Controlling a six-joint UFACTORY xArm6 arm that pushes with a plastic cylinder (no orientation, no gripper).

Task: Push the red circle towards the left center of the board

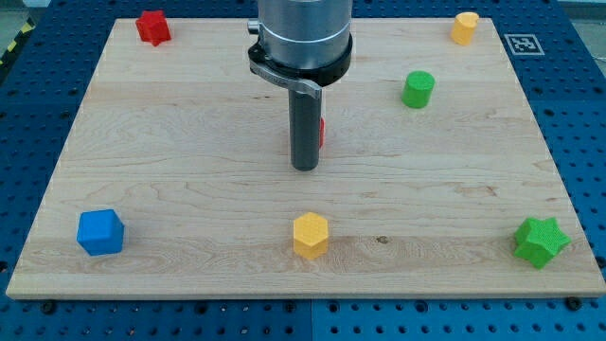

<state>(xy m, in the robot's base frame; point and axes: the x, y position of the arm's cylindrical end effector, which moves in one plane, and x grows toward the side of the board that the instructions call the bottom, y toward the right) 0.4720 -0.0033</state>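
Observation:
The red circle (322,132) is almost wholly hidden behind my rod near the board's middle; only a thin red sliver shows at the rod's right edge. My tip (304,168) rests on the board just in front of it, toward the view's bottom. Whether the tip touches the red block cannot be told.
On the wooden board (189,170) lie a red star-like block (152,26) at top left, a yellow block (464,27) at top right, a green cylinder (418,89), a blue cube (100,232) at bottom left, a yellow hexagon (310,235) at bottom middle, and a green star (541,241) at bottom right.

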